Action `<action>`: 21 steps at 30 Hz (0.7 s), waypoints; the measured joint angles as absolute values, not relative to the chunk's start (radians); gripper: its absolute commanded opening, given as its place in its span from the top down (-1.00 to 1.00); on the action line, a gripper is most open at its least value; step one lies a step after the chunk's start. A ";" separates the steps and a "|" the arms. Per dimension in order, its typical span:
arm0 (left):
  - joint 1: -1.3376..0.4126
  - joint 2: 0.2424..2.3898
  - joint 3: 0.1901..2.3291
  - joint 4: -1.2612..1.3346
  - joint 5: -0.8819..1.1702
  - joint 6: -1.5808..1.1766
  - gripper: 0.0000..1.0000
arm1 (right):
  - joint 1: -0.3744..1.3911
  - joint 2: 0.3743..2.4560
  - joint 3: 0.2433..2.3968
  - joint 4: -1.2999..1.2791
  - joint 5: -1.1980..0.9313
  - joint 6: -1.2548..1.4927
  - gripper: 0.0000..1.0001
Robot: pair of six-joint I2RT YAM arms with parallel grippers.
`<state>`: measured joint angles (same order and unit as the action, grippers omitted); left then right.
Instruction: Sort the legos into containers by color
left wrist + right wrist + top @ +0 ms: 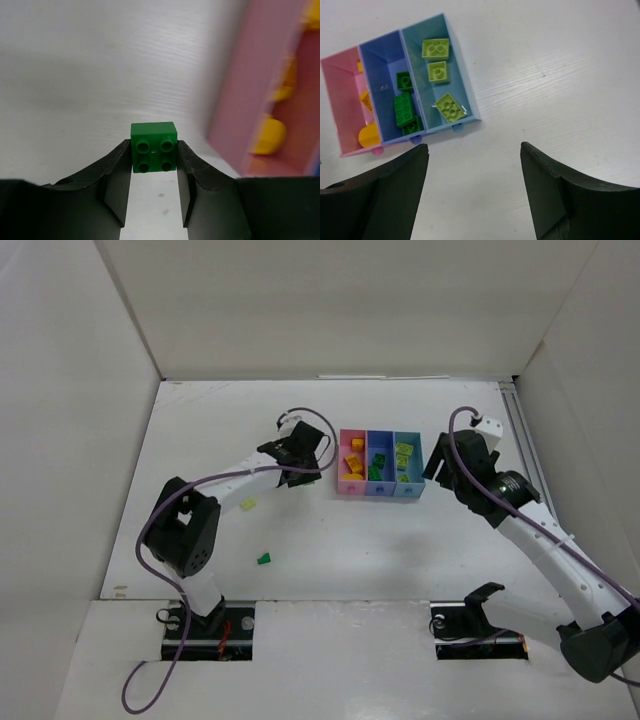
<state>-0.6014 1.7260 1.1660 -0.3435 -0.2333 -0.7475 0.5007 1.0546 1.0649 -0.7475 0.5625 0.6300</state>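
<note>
My left gripper (153, 165) is shut on a dark green lego (153, 147) held at its fingertips above the white table, just left of the pink container (250, 100). In the top view this gripper (308, 466) hangs beside the joined containers: pink (351, 491), medium blue (378, 492), light blue (405, 492). My right gripper (474, 150) is open and empty, right of the containers (438, 468). The pink bin (340, 95) holds orange-yellow legos (368, 135), the medium blue bin (382, 65) dark green legos (405, 107), the light blue bin (465, 85) pale lime legos (449, 107).
A pale lime-yellow lego (247, 504) and a dark green lego (264, 558) lie loose on the table left of the containers, near the left arm. White walls enclose the table at the left, back and right.
</note>
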 measured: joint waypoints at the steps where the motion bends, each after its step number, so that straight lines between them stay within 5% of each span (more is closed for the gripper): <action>1: -0.628 1.707 1.187 -0.330 -0.227 -0.730 0.65 | 0.491 1.044 1.054 -0.752 0.565 0.630 -0.58; 8: -0.749 1.682 1.382 -0.209 -0.125 -0.617 0.61 | 0.437 0.996 0.996 -0.772 0.565 0.633 -0.58; 16: -0.788 1.941 1.673 -0.192 -0.089 -0.559 0.48 | 0.416 0.964 0.986 -0.778 0.564 0.633 -0.58; 21: -0.792 2.057 1.748 -0.237 -0.082 -0.549 0.01 | 0.403 0.963 0.986 -0.779 0.564 0.633 -0.61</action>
<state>-0.7918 2.0571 1.7477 -0.2371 -0.0818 -0.5491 0.4026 0.9627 0.9859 -0.7792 0.5640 0.6331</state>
